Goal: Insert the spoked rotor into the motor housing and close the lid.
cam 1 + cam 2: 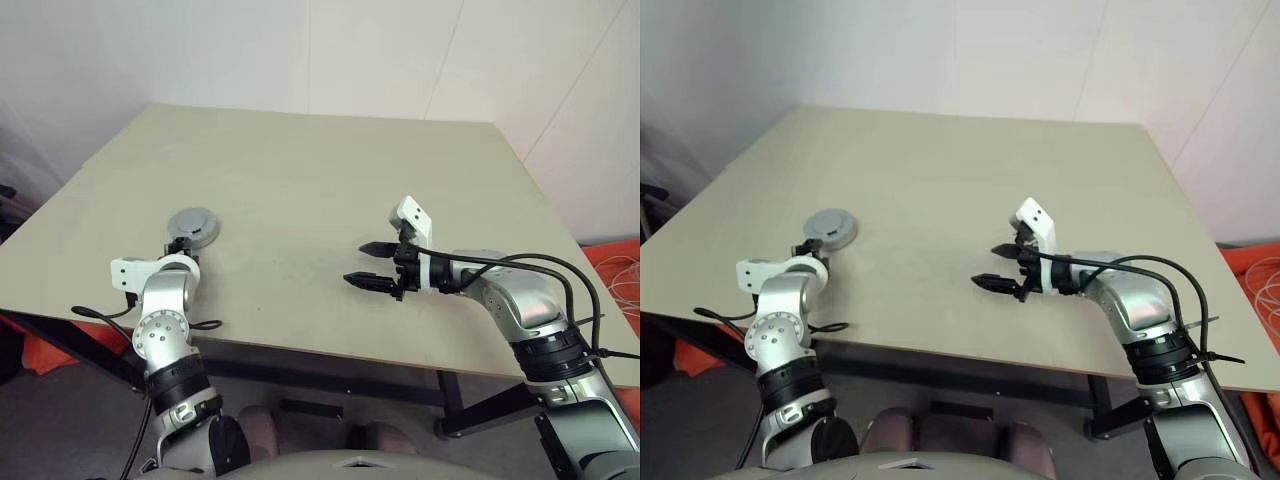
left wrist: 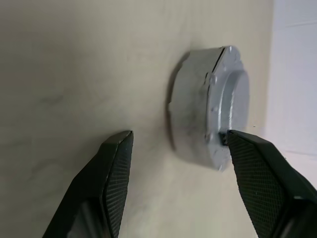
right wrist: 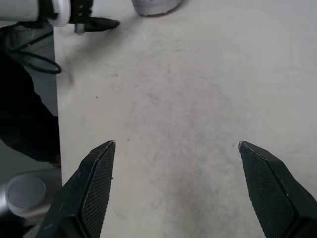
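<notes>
With the lid [image 2: 210, 106] seated on the housing near the table's [image 1: 330, 200] left edge, both grippers [image 2: 173, 148] [image 3: 176, 146] gape empty, and the left fingertip [image 2: 247, 153] could knock it askew.

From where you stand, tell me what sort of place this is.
Probably a bare test room or lab: a plain beige table against white walls, with orange material and loose cable on the floor.

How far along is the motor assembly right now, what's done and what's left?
Done, it seems: one closed grey round unit, the motor housing with its lid on top, sits alone on the table; no spoked rotor lies loose. In hand: nothing. The left gripper is open beside the unit, the right gripper open over bare tabletop. Left: probably just pulling the arms away.
</notes>
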